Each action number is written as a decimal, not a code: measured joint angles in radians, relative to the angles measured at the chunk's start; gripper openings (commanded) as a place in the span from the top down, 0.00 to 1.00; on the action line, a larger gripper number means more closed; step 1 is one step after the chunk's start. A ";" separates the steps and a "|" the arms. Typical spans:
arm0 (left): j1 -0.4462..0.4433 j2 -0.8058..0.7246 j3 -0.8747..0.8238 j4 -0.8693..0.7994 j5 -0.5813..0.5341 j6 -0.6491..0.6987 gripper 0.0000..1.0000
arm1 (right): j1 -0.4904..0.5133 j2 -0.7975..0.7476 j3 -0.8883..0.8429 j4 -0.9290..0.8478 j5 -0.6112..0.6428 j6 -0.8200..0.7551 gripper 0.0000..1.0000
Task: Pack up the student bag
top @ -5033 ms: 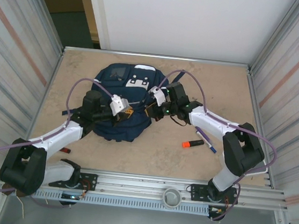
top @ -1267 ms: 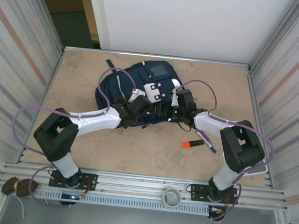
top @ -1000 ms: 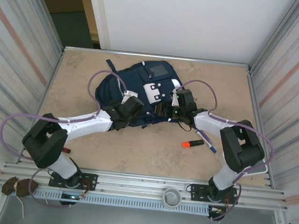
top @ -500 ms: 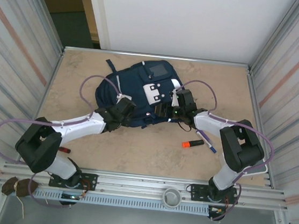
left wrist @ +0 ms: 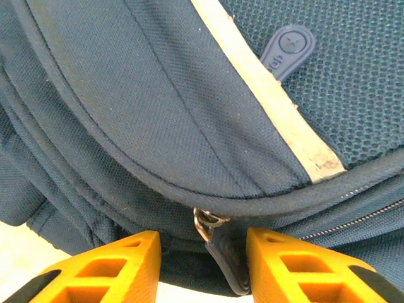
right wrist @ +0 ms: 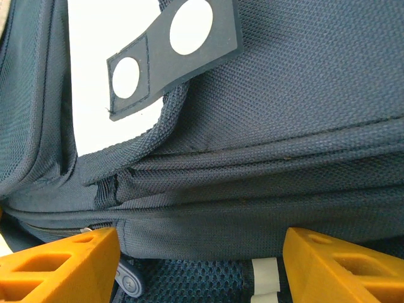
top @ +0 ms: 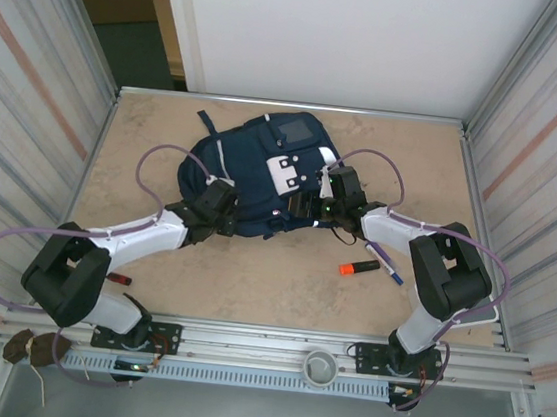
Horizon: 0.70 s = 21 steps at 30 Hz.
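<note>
I find the large navy-blue fabric student bag [top: 248, 165] on the far half of the beige tabletop [top: 279, 289], contents hidden. My left gripper [left wrist: 202, 252] holds its jaws apart, flanking a dark zip pull [left wrist: 224, 262] at the bag's near edge. My right gripper [right wrist: 202, 252] straddles the bag's right side; clamped or not, I cannot tell. Open tabletop fronts the bag.

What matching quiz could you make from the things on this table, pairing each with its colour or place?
Things:
1. student bag
2. highlighter
3. zip pull
4. pen

Colour or place:
A. orange
B. between the left arm's jaws
C. navy blue
D. beside the right forearm

Pairs: 1-C, 2-A, 3-B, 4-D
</note>
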 measured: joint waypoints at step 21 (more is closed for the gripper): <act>0.089 -0.066 -0.047 0.070 0.196 0.076 1.00 | -0.019 -0.093 -0.002 -0.103 -0.011 0.001 0.30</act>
